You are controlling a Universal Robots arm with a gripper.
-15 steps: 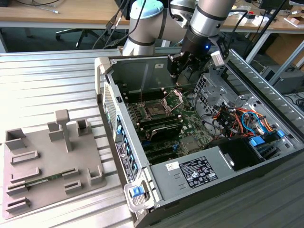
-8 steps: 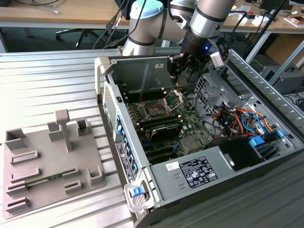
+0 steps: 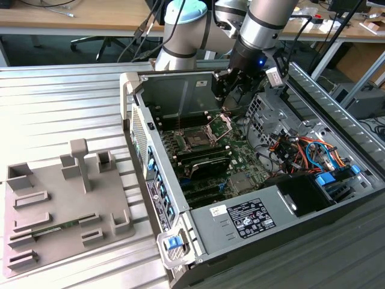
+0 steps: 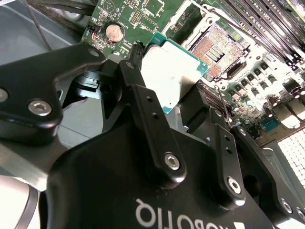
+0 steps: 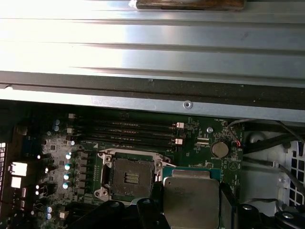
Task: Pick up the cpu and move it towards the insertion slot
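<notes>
My pincer [image 4: 164, 90] was clamped on the cpu [image 4: 169, 71], lifted already, at mid-frame in the second wrist view; the insertion slot [image 4: 219, 50], upper right, lay open just beside, unfilled.

The cpu [image 5: 191, 195] is a small flat square chip with a shiny silver top and a thin green rim. It is up in the air, lying flat, just beside the insertion slot [image 5: 128, 176]. The slot is a dark square with a silver frame, open, on the green board.
</notes>
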